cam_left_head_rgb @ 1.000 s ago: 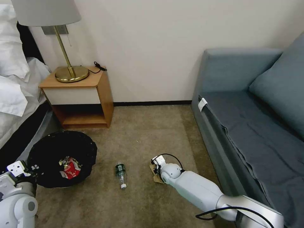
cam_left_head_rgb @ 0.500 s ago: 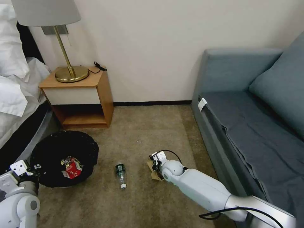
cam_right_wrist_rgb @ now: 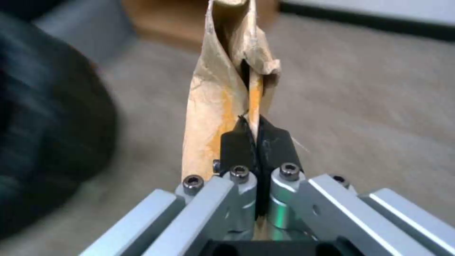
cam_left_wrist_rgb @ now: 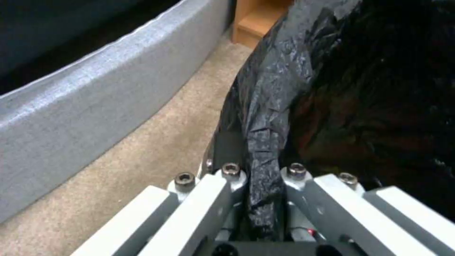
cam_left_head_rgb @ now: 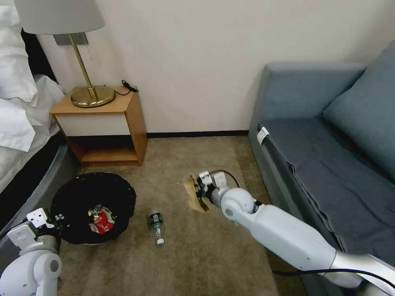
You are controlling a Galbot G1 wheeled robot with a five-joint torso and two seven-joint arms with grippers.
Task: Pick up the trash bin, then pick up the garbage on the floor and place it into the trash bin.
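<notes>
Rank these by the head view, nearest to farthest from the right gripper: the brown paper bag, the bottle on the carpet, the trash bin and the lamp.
From the right gripper:
1. Brown paper bag: clamped in its jaws.
2. Bottle: on the carpet, toward the robot's left.
3. Trash bin: farther left, held at its rim by the left gripper.
4. Lamp: on the nightstand by the wall.

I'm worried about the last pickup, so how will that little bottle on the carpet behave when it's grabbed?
The clear bottle lies on its side on the carpet, so a nudge would probably roll it. It looks empty, likely light. Its smooth round wall may slip between closing fingers.
</notes>
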